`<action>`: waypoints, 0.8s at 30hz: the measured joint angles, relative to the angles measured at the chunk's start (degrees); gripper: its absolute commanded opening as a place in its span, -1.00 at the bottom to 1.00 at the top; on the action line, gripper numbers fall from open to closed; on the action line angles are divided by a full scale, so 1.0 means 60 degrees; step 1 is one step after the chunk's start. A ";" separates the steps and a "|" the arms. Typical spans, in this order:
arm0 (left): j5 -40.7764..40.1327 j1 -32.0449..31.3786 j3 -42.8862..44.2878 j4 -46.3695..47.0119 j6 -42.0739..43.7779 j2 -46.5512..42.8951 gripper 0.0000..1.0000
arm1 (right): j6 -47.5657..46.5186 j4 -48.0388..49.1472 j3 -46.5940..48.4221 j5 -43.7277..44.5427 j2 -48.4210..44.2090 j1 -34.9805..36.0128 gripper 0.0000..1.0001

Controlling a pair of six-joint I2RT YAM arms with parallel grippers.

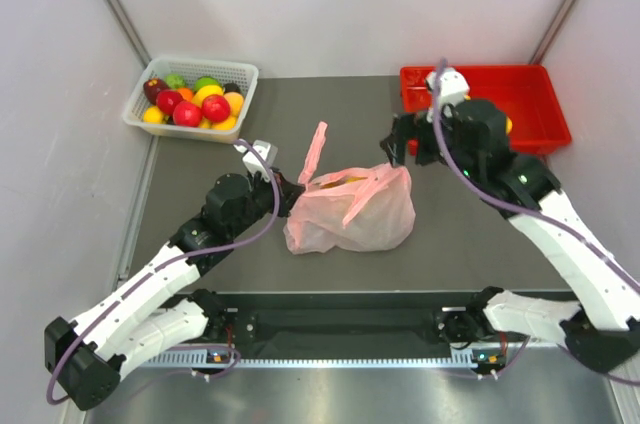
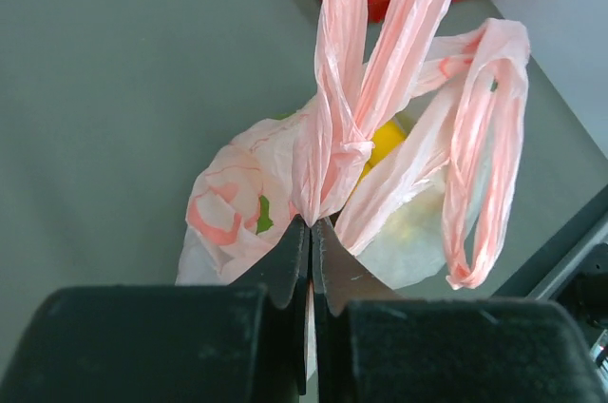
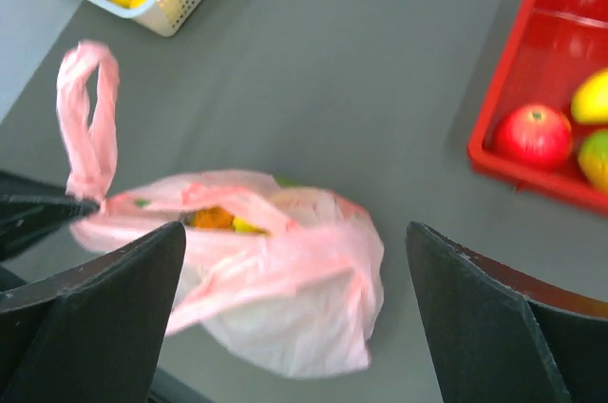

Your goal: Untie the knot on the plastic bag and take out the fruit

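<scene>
At the middle of the bench (image 1: 190, 174), toward its near edge, the pink plastic bag (image 1: 350, 214) lay slumped. My left gripper (image 2: 311, 229) was pinched fully closed on the bag's plastic at the foot of one strap handle (image 2: 342, 51), which stood upright. My right gripper (image 1: 408, 152) hung over the bag's right side, fingers spread wide, holding nothing. The fruit (image 3: 214, 220) was mostly hidden; only yellow and orange patches showed at the bag's mouth. Grey bench showed all around the bag, well apart from the white basket (image 1: 135, 114) at the far left corner and the red tray (image 1: 530, 139) at the far right.
</scene>
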 measured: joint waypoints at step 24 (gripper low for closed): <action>0.0750 0.0004 0.0007 0.0047 0.0029 -0.0477 -1.00 | -0.2841 -0.0769 0.0889 -0.2422 0.4641 0.0208 0.79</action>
